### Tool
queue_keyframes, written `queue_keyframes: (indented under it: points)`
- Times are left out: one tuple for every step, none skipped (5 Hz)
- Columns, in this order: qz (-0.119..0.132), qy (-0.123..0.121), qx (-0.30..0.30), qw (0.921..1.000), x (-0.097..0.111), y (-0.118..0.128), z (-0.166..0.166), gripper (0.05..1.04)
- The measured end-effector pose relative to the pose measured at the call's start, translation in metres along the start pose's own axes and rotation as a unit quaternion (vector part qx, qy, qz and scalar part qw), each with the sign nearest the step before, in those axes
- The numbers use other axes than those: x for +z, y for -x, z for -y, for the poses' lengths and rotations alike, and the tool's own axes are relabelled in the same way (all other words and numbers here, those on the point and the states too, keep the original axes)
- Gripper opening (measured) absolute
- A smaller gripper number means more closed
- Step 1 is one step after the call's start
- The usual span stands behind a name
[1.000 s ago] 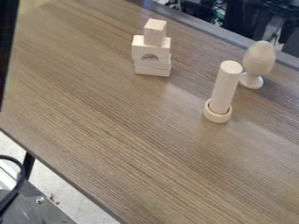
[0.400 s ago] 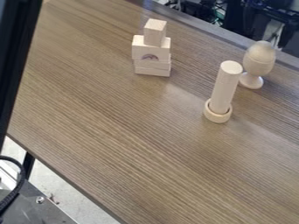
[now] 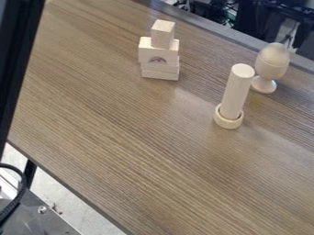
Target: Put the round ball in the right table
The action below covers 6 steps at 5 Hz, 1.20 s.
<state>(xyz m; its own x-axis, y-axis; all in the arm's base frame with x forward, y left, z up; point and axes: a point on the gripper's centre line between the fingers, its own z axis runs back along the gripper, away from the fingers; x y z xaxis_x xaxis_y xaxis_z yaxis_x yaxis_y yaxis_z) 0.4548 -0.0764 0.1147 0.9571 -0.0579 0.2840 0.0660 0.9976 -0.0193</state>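
- Gripper: can't tell if spread, pressed together or pinching anything.
- Black arm (image 3: 17, 59): at upper L edge of frame, runs down at a slight slant.
- Round ball (image 3: 274, 52): upper R of frame, sits in top of pale wooden cup (image 3: 271, 69) w/ narrow stem & round foot, upright on worktop (image 3: 122, 137).
- Cylinder (image 3: 235, 94): pale wood, just in front of cup & to its L in frame, stands w/ slight tilt, bottom end inside wooden ring (image 3: 228, 123).
- Block stack: upper ctr of frame, well apart from cyl. Small block (image 3: 162, 34) on top, arch block (image 3: 158, 53) under it w/ cutout facing down, flat blocks (image 3: 160, 73) at btm.
- Worktop: brown wood grain, runs diag. thru frame.
- Lower L corner: black cable (image 3: 23, 195), grey metal plate (image 3: 36, 218) w/ screw, dark leg (image 3: 29, 173), light floor (image 3: 64, 190).
- Upper R bkgd: dark equip.
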Motion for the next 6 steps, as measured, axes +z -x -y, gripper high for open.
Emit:
queue_keyframes:
  points:
    - [-0.007, 0.005, 0.003, 1.0000, -0.001, 0.002, 0.001, 1.000]
    - [-0.025, 0.007, 0.008, 0.9996, -0.008, 0.006, 0.000, 1.000]
    - [-0.028, 0.015, 0.013, 0.9994, -0.007, 0.006, 0.001, 1.000]
    - [-0.033, 0.019, 0.014, 0.9992, -0.011, 0.007, 0.001, 1.000]
    - [-0.036, 0.024, 0.015, 0.9990, -0.013, 0.008, 0.002, 1.000]
    - [-0.042, 0.030, 0.019, 0.9985, -0.018, 0.009, 0.002, 1.000]
